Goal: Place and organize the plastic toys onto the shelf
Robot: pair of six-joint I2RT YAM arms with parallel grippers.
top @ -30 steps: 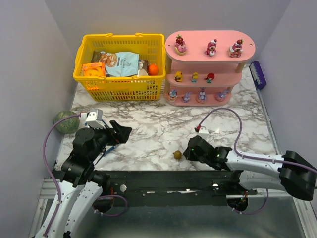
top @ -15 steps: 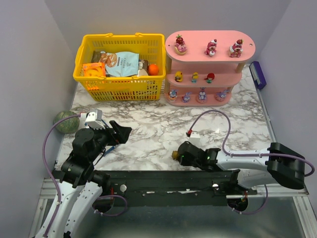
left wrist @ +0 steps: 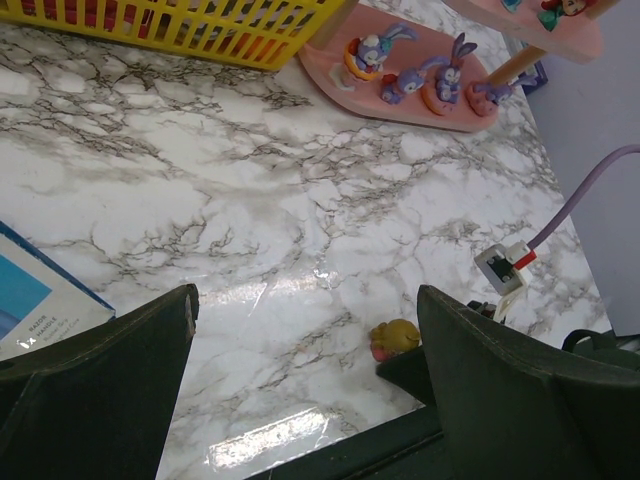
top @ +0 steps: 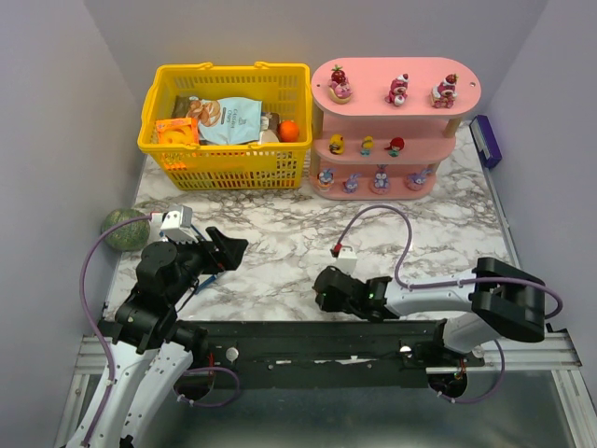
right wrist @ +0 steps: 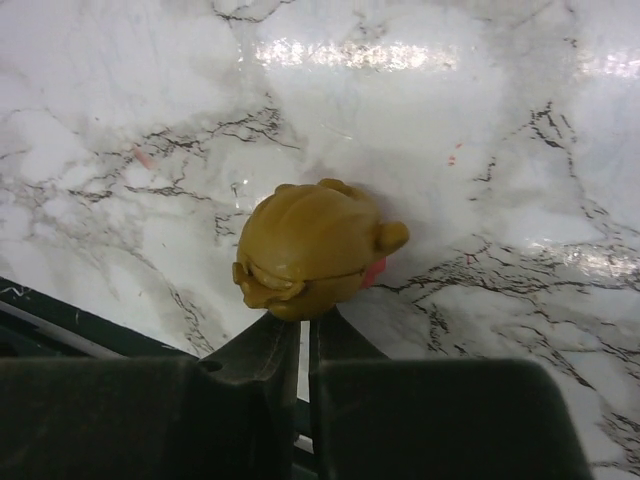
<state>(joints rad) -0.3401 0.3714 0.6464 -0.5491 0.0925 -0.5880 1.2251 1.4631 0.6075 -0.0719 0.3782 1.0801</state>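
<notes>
White marble-patterned worktop (top: 308,224) between pale lilac walls (top: 56,93). At the back a yellow basket (top: 224,164) holds snack packets (top: 229,119); beside it the pink shelf (top: 368,79) carries figurines (top: 398,90) on all three tiers. One olive toy (right wrist: 310,245) lies near the front edge, hidden from overhead but plain from both wrists. The right tool (right wrist: 305,325), nearly closed, touches it; the left tool (left wrist: 305,300) gapes wide, empty.

Robot lab test cell, not a home. Left arm (top: 154,280) and right arm (top: 438,301) are bolted to a black rail (top: 308,338) at bottom of frame, with exposed purple cabling (top: 87,271). The marble-print table (top: 280,233) is boxed in by plain lilac walls (top: 56,112). Upper frame: yellow basket (top: 224,67) beside pink toy shelf (top: 396,107).
</notes>
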